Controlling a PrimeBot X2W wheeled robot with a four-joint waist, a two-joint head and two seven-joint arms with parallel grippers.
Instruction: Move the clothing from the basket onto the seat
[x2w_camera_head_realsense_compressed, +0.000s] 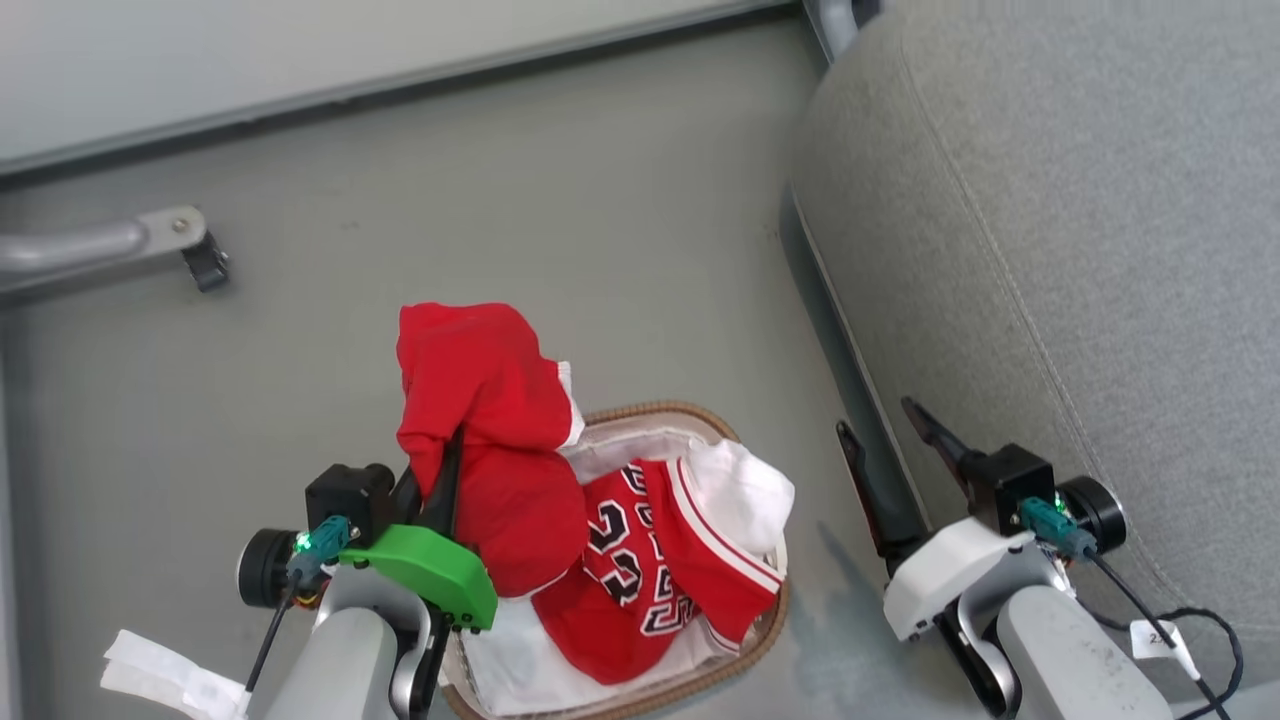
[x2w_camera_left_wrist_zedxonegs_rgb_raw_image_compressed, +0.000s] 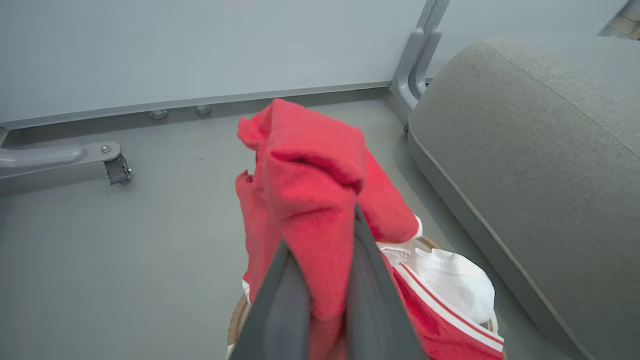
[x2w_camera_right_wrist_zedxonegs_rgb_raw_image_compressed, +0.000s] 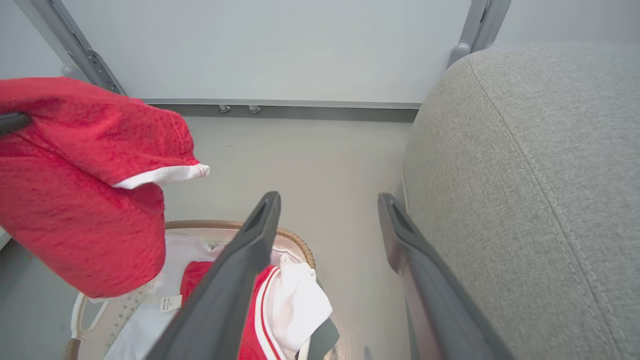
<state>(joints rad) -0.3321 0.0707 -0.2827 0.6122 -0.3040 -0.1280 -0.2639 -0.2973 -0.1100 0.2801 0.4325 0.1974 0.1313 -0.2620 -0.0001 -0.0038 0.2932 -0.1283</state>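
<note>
Left gripper (x2w_camera_head_realsense_compressed: 452, 445), nearest: fingers pinched tight on the plain red piece (x2w_camera_head_realsense_compressed: 480, 400), pointing far over the basket's left side.

Seat (x2w_camera_head_realsense_compressed: 1080, 250): at right, its long edge running near to far.

Basket (x2w_camera_head_realsense_compressed: 660, 405): on the floor, left of the seat.

Red piece: bunched, hanging above the basket's left rim, white hem to the right.

Jersey (x2w_camera_head_realsense_compressed: 650, 560): in the basket, long axis near-left to far-right, beside the white liner (x2w_camera_head_realsense_compressed: 740, 490).

Right gripper (x2w_camera_head_realsense_compressed: 876, 415): jaws spread wide, empty, between basket and seat, fingers pointing far.
</note>
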